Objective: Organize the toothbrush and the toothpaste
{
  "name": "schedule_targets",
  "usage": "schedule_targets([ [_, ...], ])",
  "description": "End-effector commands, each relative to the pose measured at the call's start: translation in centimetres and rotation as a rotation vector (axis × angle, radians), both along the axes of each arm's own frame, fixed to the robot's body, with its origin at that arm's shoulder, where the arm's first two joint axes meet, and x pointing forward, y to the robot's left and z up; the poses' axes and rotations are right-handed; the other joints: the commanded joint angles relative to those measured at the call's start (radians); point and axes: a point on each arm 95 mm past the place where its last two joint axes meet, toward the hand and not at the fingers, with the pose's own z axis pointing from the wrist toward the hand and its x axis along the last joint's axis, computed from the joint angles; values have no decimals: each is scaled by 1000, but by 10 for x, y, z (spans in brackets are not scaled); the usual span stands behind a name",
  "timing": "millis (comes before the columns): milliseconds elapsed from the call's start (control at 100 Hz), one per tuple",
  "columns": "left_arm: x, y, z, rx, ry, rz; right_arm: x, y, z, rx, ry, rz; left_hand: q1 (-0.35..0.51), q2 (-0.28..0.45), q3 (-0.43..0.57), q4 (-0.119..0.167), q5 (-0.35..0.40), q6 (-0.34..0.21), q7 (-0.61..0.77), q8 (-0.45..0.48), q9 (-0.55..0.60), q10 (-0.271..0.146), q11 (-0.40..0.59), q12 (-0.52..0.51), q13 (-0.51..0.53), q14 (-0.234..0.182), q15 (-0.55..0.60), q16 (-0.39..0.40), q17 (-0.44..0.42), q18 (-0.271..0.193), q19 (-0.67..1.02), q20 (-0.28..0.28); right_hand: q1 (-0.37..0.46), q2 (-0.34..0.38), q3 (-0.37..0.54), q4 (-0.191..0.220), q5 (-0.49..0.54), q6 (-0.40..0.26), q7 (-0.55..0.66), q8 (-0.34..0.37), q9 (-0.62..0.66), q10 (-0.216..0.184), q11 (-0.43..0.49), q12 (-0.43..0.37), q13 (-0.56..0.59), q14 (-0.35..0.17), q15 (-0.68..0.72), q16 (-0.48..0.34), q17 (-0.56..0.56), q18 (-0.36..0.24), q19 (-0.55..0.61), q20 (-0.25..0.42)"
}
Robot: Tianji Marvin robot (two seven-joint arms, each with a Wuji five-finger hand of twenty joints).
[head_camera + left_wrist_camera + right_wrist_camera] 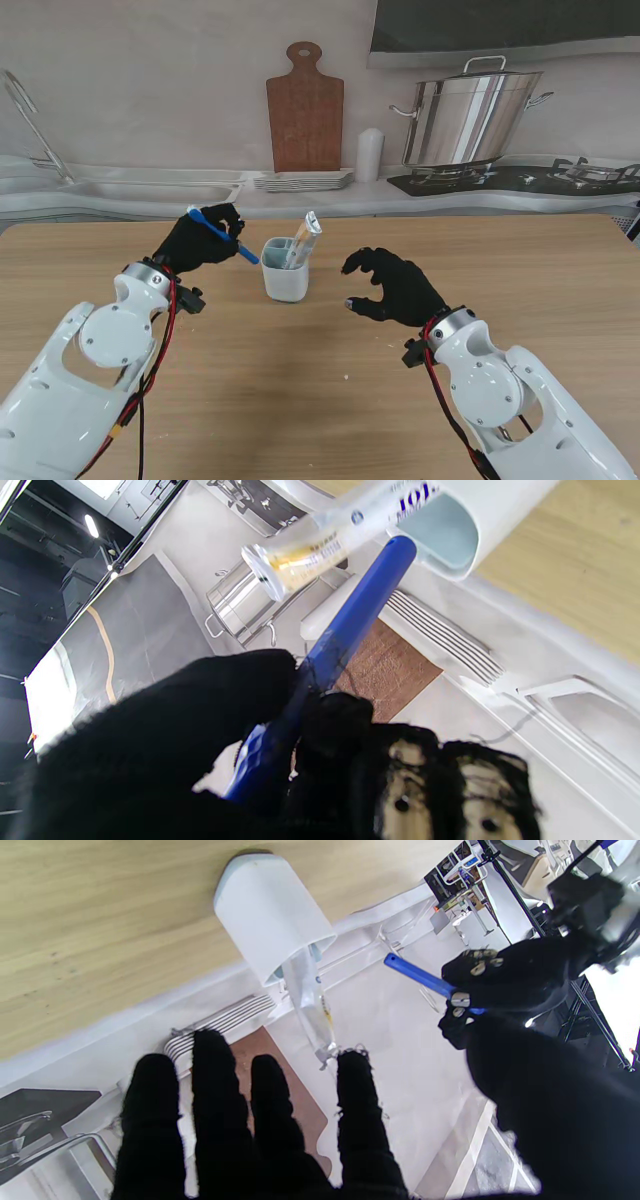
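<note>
A white cup (285, 270) stands on the wooden table (330, 390) between my hands. A clear toothpaste tube (303, 238) leans in it, its crimped end sticking up past the rim. My left hand (198, 242), in a black glove, is shut on a blue toothbrush (222, 233) and holds it slanted, handle tip close to the cup's left rim. The left wrist view shows the toothbrush (345, 635) pointing at the cup's mouth (440, 535) beside the tube (320, 545). My right hand (392, 285) hovers open to the right of the cup (272, 915), holding nothing.
Behind the table runs a counter with a sink (150, 190), a wooden cutting board (305, 108), stacked plates (303, 181), a white bottle (370, 155) and a steel pot (470, 118) on a stove.
</note>
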Motion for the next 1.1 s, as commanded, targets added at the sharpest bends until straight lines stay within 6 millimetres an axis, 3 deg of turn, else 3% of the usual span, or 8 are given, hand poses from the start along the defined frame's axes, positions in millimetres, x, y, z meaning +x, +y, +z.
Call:
schedule_targets([
  [0, 12, -1, 16, 8, -10, -9, -1, -3, -7, -6, 15, 2, 25, 31, 109, 90, 37, -4, 79, 18, 51, 38, 45, 11, 16, -103, 34, -14, 30, -49, 115, -13, -45, 26, -16, 23, -51, 16, -3, -7, -34, 11, -21, -14, -26, 8, -26, -31, -27, -8, -25, -18],
  [350, 70, -10, 21, 59, 45, -40, 7, -15, -7, -7, 8, -10, 24, 36, 103, 76, 28, -13, 80, 13, 41, 34, 43, 15, 16, -99, 24, -9, 30, -45, 106, -18, -55, 33, -27, 26, -81, 18, -28, -29, -85, 4, -57, -32, -83, 14, -91, -82, -66, -13, -65, -63],
  [570, 96, -17, 12, 68, 85, -50, 11, -20, 0, -22, -10, 31, 26, 39, 99, 69, 22, -15, 82, 10, 35, 34, 43, 17, 15, -98, 19, -5, 29, -43, 100, -21, -83, 43, -64, 16, -106, -34, -47, -45, -138, 7, -105, -55, -158, 15, -147, -135, -96, -28, -95, -106],
  [710, 105, -21, 3, 56, 108, -44, 13, -22, 5, -35, -35, 45, 25, 41, 93, 62, 17, -18, 81, 7, 31, 35, 42, 17, 15, -96, 14, -4, 29, -41, 96, -23, -92, 59, -84, 22, -130, -64, -52, -50, -168, 0, -109, -57, -198, 10, -158, -149, -125, -38, -117, -125],
  [1090, 112, -34, -15, 48, 146, -61, 12, -25, 0, -54, -22, 46, 27, 41, 88, 52, 15, -22, 81, -1, 26, 36, 42, 17, 15, -91, 5, 4, 23, -34, 87, -24, -89, 59, -92, 39, -113, -53, -44, -53, -166, 6, -102, -59, -201, 24, -148, -156, -123, -25, -108, -137],
])
